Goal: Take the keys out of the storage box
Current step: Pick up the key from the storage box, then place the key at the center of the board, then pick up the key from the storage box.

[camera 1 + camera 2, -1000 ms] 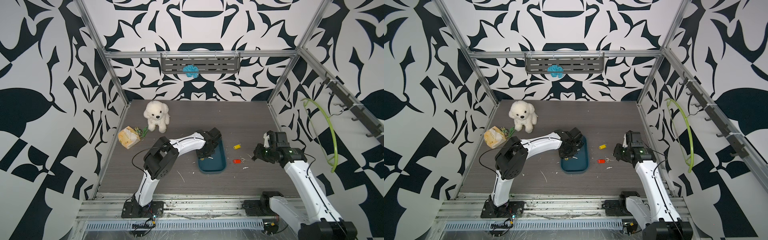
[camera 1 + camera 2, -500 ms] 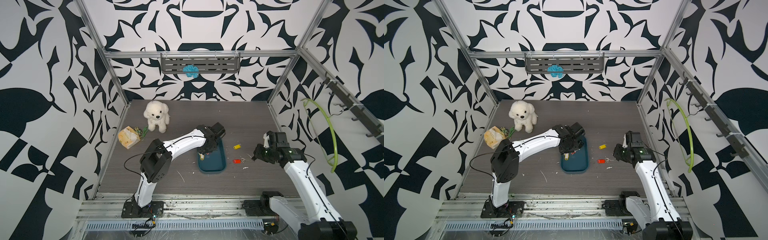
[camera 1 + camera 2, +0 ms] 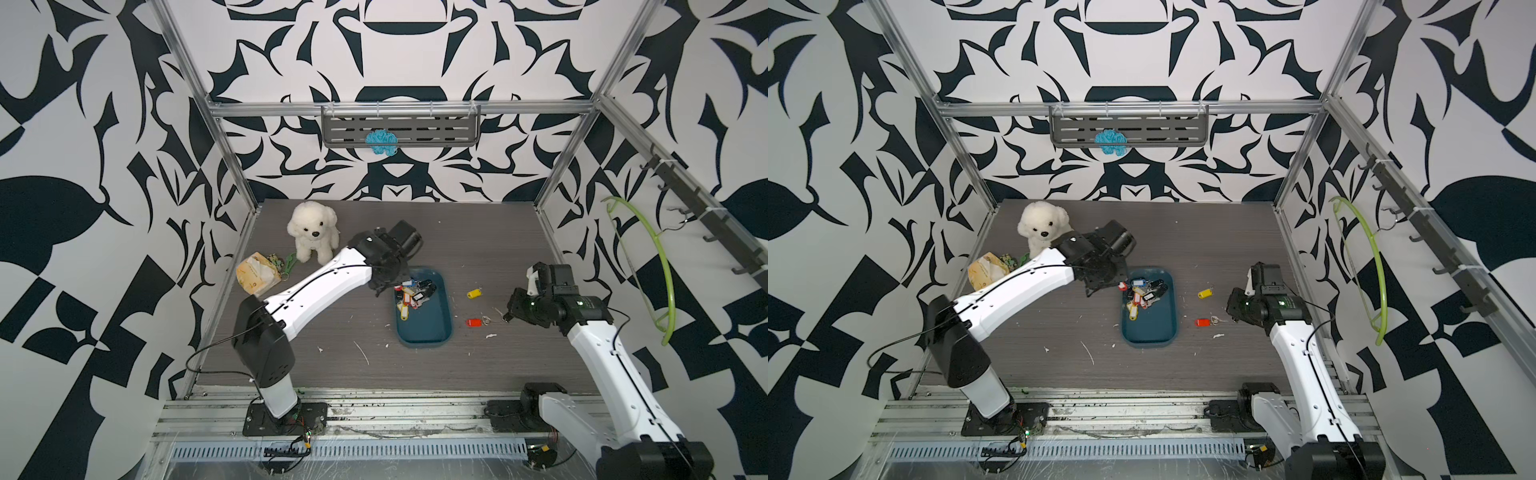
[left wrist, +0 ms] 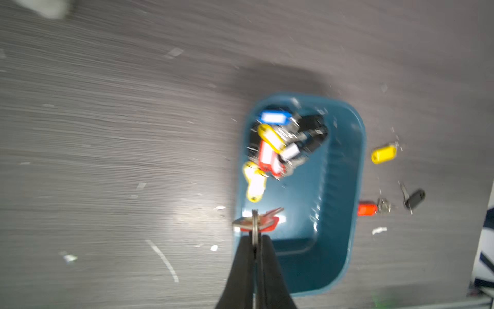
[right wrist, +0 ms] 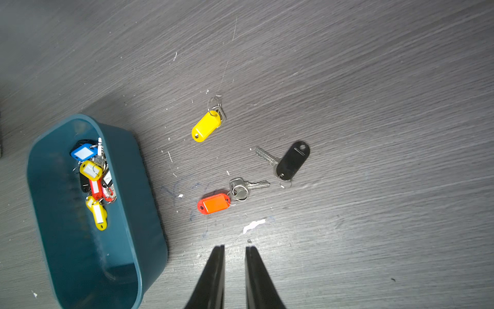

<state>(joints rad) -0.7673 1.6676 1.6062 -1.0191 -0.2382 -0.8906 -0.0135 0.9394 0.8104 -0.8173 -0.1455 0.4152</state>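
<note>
Grey tabletop (image 3: 478,249): storage box (image 3: 424,332) holds keys (image 3: 413,295); left gripper (image 4: 255,235) clamps red-tagged key (image 4: 267,223), right gripper (image 5: 234,247) apart

Storage box (image 3: 428,328): one. Loose at box's three o'clock, three: yellow-tagged key (image 3: 473,294), red-tagged key (image 3: 473,322), black-tagged key (image 5: 292,160). One more, held red-tagged key (image 4: 263,223), in left gripper (image 4: 256,236). At box's twelve o'clock end, heap of keys (image 3: 413,294): one blue tag, two yellow, at least one red; rest tangled, no sure count. Grippers: two, with right gripper (image 5: 235,247). Toward ten o'clock: one plush dog (image 3: 312,237), one yellow packet (image 3: 257,276). One wall shelf (image 3: 436,129), one blue tuft (image 3: 380,142), one green hoop (image 3: 660,266).
</note>
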